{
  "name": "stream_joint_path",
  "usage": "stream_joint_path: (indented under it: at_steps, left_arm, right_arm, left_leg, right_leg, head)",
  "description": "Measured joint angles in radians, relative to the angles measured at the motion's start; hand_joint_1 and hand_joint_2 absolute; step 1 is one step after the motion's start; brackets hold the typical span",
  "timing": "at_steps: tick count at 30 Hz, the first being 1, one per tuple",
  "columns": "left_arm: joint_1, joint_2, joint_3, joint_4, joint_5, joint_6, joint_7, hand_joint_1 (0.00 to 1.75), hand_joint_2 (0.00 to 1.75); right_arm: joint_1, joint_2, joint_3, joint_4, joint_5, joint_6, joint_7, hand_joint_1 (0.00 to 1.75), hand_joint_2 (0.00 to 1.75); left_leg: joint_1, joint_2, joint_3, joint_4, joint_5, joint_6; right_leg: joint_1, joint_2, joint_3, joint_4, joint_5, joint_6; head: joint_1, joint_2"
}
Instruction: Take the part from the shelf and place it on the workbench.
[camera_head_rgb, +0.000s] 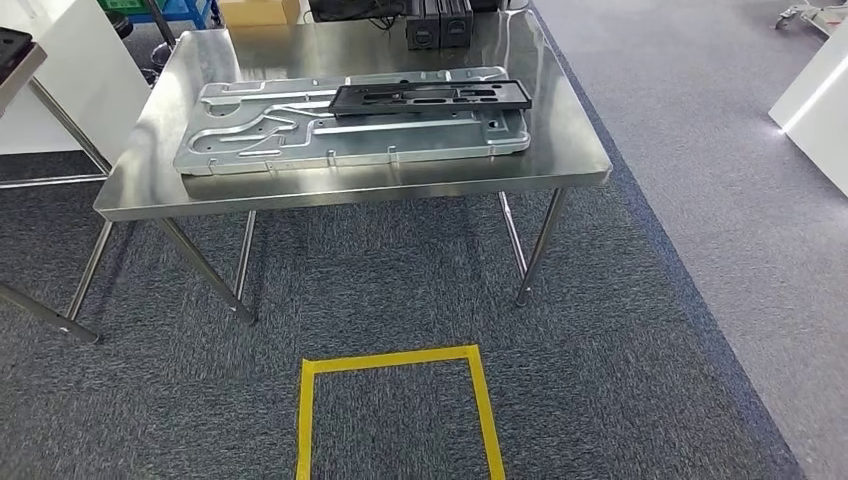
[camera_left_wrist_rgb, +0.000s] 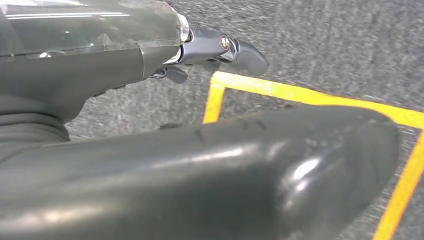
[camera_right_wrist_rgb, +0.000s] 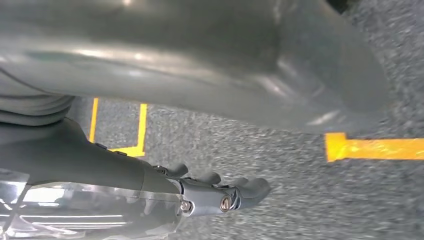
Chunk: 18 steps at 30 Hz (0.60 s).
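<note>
Black part (camera_head_rgb: 430, 97) lying on surface (camera_head_rgb: 560, 170); both robot hands hanging empty, fingers loosely extended; a careless turn risks bumping it.

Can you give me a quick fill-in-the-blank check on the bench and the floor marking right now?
1. The black part lies on top of the ____ metal plate.
2. The plate rests on a shiny steel ____ with thin legs.
3. The tape outline on the carpet is ____ in colour.
4. The left hand hangs above the ____, holding nothing.

Missing words: silver; workbench; yellow; carpet
</note>
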Motion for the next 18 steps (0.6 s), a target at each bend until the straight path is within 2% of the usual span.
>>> stream_joint_path:
  at_steps: [1, 2, 3, 4, 5, 6, 7, 8, 10, 11, 12, 13, 14, 15, 16, 17, 18]
  left_arm:
    - [-0.002, 0.001, -0.001, 0.000, -0.001, 0.000, 0.002, 0.00, 0.00]
    - [-0.004, 0.002, -0.003, 0.000, -0.001, 0.000, 0.003, 0.00, 0.00]
    - [-0.006, 0.003, -0.004, 0.000, -0.001, 0.000, 0.003, 0.00, 0.00]
    - [-0.008, 0.004, -0.005, 0.000, -0.002, 0.000, 0.003, 0.00, 0.00]
    - [-0.011, 0.005, -0.007, 0.000, -0.003, 0.000, 0.003, 0.00, 0.00]
    - [-0.014, 0.005, -0.010, 0.000, -0.005, -0.001, 0.002, 0.00, 0.00]
    - [-0.016, 0.006, -0.013, 0.000, -0.008, -0.002, 0.002, 0.00, 0.00]
    - [-0.016, 0.006, -0.016, 0.000, -0.010, -0.002, 0.001, 0.00, 0.00]
    - [-0.013, 0.006, -0.019, 0.001, -0.013, -0.003, -0.001, 0.00, 0.00]
    - [-0.011, 0.005, -0.020, 0.002, -0.014, -0.004, -0.002, 0.00, 0.00]
    - [-0.011, 0.005, -0.020, 0.003, -0.016, -0.004, -0.002, 0.00, 0.00]
    - [-0.011, 0.004, -0.021, 0.004, -0.018, -0.004, -0.002, 0.00, 0.00]
    - [-0.011, 0.004, -0.021, 0.004, -0.019, -0.004, -0.002, 0.00, 0.00]
    - [-0.011, 0.004, -0.021, 0.004, -0.020, -0.004, -0.002, 0.00, 0.00]
    - [-0.011, 0.004, -0.021, 0.004, -0.020, -0.003, -0.002, 0.00, 0.00]
    - [-0.011, 0.004, -0.021, 0.004, -0.020, -0.003, -0.002, 0.00, 0.00]
    - [-0.011, 0.004, -0.021, 0.004, -0.020, -0.003, -0.002, 0.00, 0.00]
  right_arm:
    - [0.000, 0.000, 0.000, 0.000, 0.000, 0.000, 0.001, 0.00, 0.00]
    - [0.000, 0.000, 0.001, 0.000, 0.000, 0.000, 0.001, 0.00, 0.00]
    - [0.000, 0.000, 0.001, 0.001, 0.000, 0.000, 0.001, 0.00, 0.00]
    - [-0.001, 0.000, 0.001, 0.001, -0.001, 0.001, 0.001, 0.00, 0.00]
    - [-0.002, 0.001, 0.002, 0.002, -0.002, 0.001, 0.001, 0.00, 0.00]
    - [-0.002, 0.002, 0.002, 0.003, -0.002, 0.001, 0.001, 0.00, 0.00]
    - [-0.002, 0.003, 0.002, 0.004, -0.003, 0.001, 0.000, 0.00, 0.00]
    - [-0.001, 0.004, 0.002, 0.005, -0.003, 0.001, -0.001, 0.00, 0.00]
    - [0.002, 0.005, 0.002, 0.005, -0.003, 0.001, -0.004, 0.00, 0.00]
    - [0.002, 0.005, 0.002, 0.005, -0.003, 0.001, -0.005, 0.00, 0.00]
    - [0.003, 0.005, 0.002, 0.006, -0.003, 0.002, -0.008, 0.00, 0.00]
    - [0.004, 0.005, 0.002, 0.006, -0.002, 0.003, -0.011, 0.00, 0.00]
    - [0.004, 0.006, 0.002, 0.007, -0.001, 0.004, -0.015, 0.00, 0.00]
    - [0.004, 0.006, 0.002, 0.008, -0.001, 0.005, -0.018, 0.00, 0.00]
    - [0.004, 0.006, 0.002, 0.008, 0.000, 0.005, -0.020, 0.00, 0.00]
    - [0.003, 0.006, 0.002, 0.009, 0.000, 0.005, -0.021, 0.00, 0.00]
    - [0.003, 0.006, 0.002, 0.009, 0.000, 0.005, -0.021, 0.00, 0.00]
  left_leg:
    - [0.000, 0.000, 0.005, 0.037, 0.000, 0.000]
    - [0.000, 0.000, 0.026, 0.041, 0.024, 0.002]
    - [-0.001, 0.000, 0.064, 0.010, 0.056, 0.006]
    - [-0.001, -0.001, 0.118, -0.049, 0.078, 0.011]
    - [-0.004, -0.001, 0.180, -0.131, 0.080, 0.017]
    - [-0.007, -0.001, 0.232, -0.208, 0.066, 0.024]
    - [-0.010, -0.001, 0.266, -0.264, 0.050, 0.030]
    - [-0.014, -0.001, 0.280, -0.296, 0.040, 0.036]
    - [-0.015, 0.001, 0.267, -0.304, 0.055, 0.049]
    - [-0.013, 0.003, 0.255, -0.305, 0.068, 0.057]
    - [-0.010, 0.005, 0.242, -0.307, 0.082, 0.063]
    - [-0.009, 0.007, 0.224, -0.307, 0.096, 0.069]
    - [-0.010, 0.007, 0.208, -0.305, 0.108, 0.072]
    - [-0.011, 0.007, 0.190, -0.302, 0.120, 0.073]
    - [-0.012, 0.007, 0.171, -0.298, 0.132, 0.072]
    - [-0.012, 0.007, 0.151, -0.292, 0.143, 0.071]
    - [-0.012, 0.007, 0.132, -0.287, 0.153, 0.069]
  right_leg:
    - [0.002, 0.000, -0.019, 0.003, 0.013, 0.000]
    - [0.004, 0.000, -0.039, 0.007, 0.025, 0.001]
    - [0.006, 0.000, -0.057, 0.012, 0.036, 0.002]
    - [0.007, 0.000, -0.073, 0.018, 0.046, 0.004]
    - [0.008, 0.000, -0.085, 0.023, 0.055, 0.008]
    - [0.009, -0.001, -0.093, 0.027, 0.063, 0.012]
    - [0.009, -0.002, -0.098, 0.029, 0.073, 0.018]
    - [0.009, -0.003, -0.101, 0.027, 0.084, 0.024]
    - [0.006, -0.003, -0.108, 0.024, 0.098, 0.035]
    - [0.005, -0.001, -0.117, 0.034, 0.082, 0.041]
    - [0.004, 0.002, -0.129, 0.062, 0.046, 0.046]
    - [0.001, 0.004, -0.147, 0.113, -0.008, 0.051]
    - [0.000, 0.005, -0.164, 0.181, -0.065, 0.055]
    - [-0.002, 0.005, -0.178, 0.251, -0.106, 0.058]
    - [-0.002, 0.006, -0.183, 0.305, -0.123, 0.060]
    - [-0.003, 0.007, -0.171, 0.324, -0.112, 0.061]
    - [-0.003, 0.007, -0.139, 0.304, -0.084, 0.060]
  head:
    - [0.000, 0.000]
    - [0.000, 0.000]
    - [0.000, 0.000]
    - [0.000, 0.000]
    - [0.000, 0.000]
    - [0.000, 0.000]
    - [0.000, 0.000]
    - [0.000, 0.000]
    - [0.000, 0.000]
    - [0.000, 0.000]
    - [0.000, 0.000]
    - [0.000, 0.000]
    - [0.000, 0.000]
    - [0.000, 0.000]
    - [0.000, 0.000]
    - [0.000, 0.000]
    - [0.000, 0.000]
